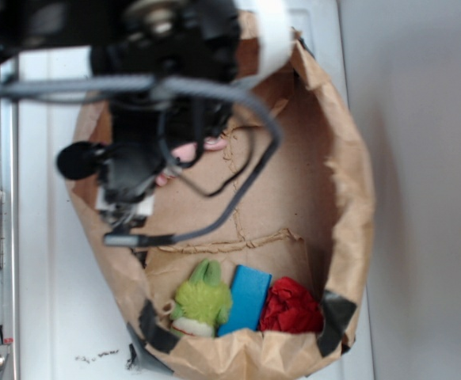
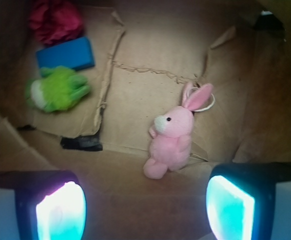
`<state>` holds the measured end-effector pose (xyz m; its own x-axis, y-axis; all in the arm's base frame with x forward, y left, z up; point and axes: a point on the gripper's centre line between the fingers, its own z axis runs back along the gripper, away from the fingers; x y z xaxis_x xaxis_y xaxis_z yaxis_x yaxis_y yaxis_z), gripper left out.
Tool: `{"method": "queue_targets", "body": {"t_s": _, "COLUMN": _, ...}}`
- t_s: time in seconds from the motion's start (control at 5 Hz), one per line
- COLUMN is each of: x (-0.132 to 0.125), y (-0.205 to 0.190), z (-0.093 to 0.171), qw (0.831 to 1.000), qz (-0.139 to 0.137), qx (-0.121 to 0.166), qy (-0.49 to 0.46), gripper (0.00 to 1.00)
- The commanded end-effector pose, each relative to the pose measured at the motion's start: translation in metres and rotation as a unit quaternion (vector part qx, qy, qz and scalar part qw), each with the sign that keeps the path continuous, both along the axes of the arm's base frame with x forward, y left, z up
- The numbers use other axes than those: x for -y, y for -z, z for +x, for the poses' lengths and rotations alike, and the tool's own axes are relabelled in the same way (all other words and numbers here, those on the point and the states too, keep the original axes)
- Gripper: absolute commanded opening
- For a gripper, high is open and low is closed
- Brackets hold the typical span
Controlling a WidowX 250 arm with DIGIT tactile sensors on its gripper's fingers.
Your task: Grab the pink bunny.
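Observation:
The pink bunny lies on the cardboard floor of a brown paper basin, ears toward the upper right in the wrist view. In the exterior view only a bit of its pink fur shows under the arm. My gripper is open and empty; its two glowing pads stand wide apart at the bottom of the wrist view. The bunny sits beyond the pads, a little right of the middle between them, and nothing touches it. In the exterior view the fingertips are hidden by the black arm.
A lime-green plush, a blue block and a red crumpled cloth lie together at one end of the basin. They also show in the wrist view at the upper left: green plush, blue block, red cloth.

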<state>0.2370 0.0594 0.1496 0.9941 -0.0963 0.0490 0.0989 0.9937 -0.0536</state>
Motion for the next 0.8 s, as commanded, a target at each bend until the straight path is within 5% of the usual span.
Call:
{"method": "queue_targets", "body": {"t_s": 0.0, "x": -0.006, "y": -0.015, "z": 0.006, "qw": 1.0, "qz": 0.007, "qx": 0.026, "qy": -0.014, "gripper": 1.0}}
{"method": "queue_targets", "body": {"t_s": 0.2, "x": -0.006, "y": -0.015, "z": 0.006, "qw": 1.0, "qz": 0.007, "qx": 0.026, "qy": -0.014, "gripper": 1.0}}
{"method": "queue_targets", "body": {"t_s": 0.4, "x": -0.011, "y": 0.029, "z": 0.017, "qw": 0.998, "qz": 0.055, "qx": 0.022, "qy": -0.005, "gripper": 1.0}}
{"method": "queue_targets", "body": {"t_s": 0.6, "x": -0.005, "y": 0.056, "z": 0.021, "qw": 0.998, "qz": 0.056, "qx": 0.031, "qy": 0.019, "gripper": 1.0}}
